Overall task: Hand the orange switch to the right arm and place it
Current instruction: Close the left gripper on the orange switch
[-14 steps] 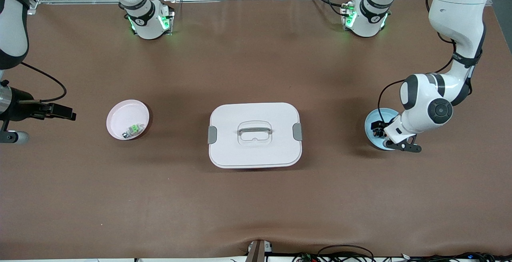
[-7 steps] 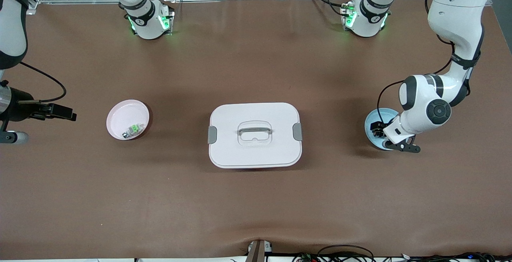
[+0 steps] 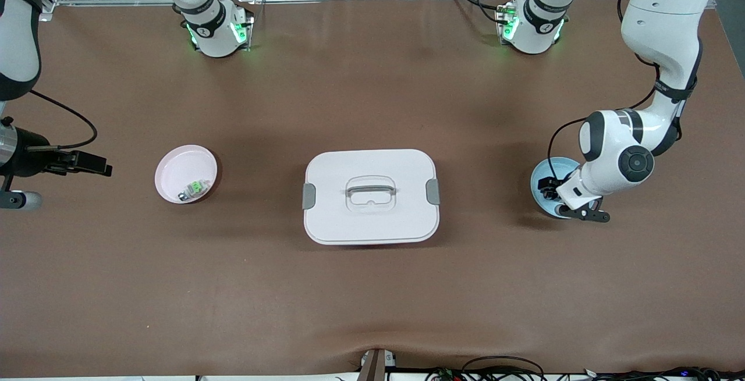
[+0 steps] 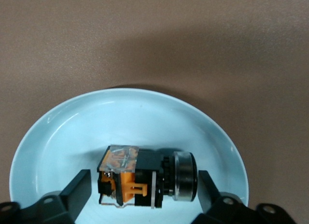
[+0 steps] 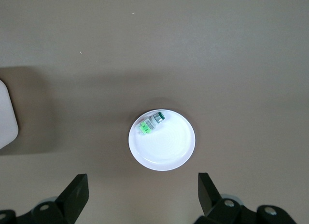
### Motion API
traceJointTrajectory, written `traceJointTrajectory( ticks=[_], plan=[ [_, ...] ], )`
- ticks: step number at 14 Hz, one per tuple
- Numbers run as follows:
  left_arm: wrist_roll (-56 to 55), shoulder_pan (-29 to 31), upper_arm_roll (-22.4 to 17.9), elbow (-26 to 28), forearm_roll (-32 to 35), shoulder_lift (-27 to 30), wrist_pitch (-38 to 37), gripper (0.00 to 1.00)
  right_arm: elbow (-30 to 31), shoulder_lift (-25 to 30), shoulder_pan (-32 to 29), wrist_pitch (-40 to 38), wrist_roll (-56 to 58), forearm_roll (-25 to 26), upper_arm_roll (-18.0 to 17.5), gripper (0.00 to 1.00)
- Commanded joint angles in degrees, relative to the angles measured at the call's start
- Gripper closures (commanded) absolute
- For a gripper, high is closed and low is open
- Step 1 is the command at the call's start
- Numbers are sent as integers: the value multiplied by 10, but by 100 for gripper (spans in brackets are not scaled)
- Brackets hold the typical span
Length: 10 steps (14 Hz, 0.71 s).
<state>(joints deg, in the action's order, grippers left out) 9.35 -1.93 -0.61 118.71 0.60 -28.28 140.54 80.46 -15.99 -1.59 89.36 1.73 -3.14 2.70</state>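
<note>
While a brown matte tabletop (image 3: 372, 288) spans the scene, the orange switch (image 4: 145, 178) lies sideways in a pale blue round dish (image 4: 58, 137), cap toward 3 o'clock, between the left gripper's (image 4: 144, 190) spread, untouching fingers; the right gripper (image 5: 142, 195) waits open.

White plate with a small green part, seen from above by the right arm's wrist camera.

The round white plate (image 5: 162, 142) sits on the plain brown table (image 5: 231, 55). A small green-and-clear part (image 5: 150, 123) lies inside it, close against the rim. Two black fingers (image 5: 75, 192) of the right gripper (image 5: 142, 195) frame the view, spread wide with nothing between them, well above the plate. A white rounded corner of a box (image 5: 7, 113) shows at the edge.
</note>
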Motion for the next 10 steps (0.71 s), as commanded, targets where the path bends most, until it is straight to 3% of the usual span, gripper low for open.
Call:
traceJointTrajectory(
  ticks=[1,2,3,5,10],
  plan=[
    [-2,5,4,5,3,2,9,37,5,3,-2,16,-5,-5,-2,0],
    [-3,5,4,5,2,2,9,63,5,3,-3,20,-5,-5,-2,0],
    [-5,5,4,5,2,3,9,76,5,3,-3,24,-5,-5,-2,0],
    [-6,5,4,5,1,3,9,91,5,3,-2,34,-5,-5,-2,0],
    [-2,4,3,5,0,16,-4,92,5,3,-2,35,-5,-5,-2,0]
  ],
)
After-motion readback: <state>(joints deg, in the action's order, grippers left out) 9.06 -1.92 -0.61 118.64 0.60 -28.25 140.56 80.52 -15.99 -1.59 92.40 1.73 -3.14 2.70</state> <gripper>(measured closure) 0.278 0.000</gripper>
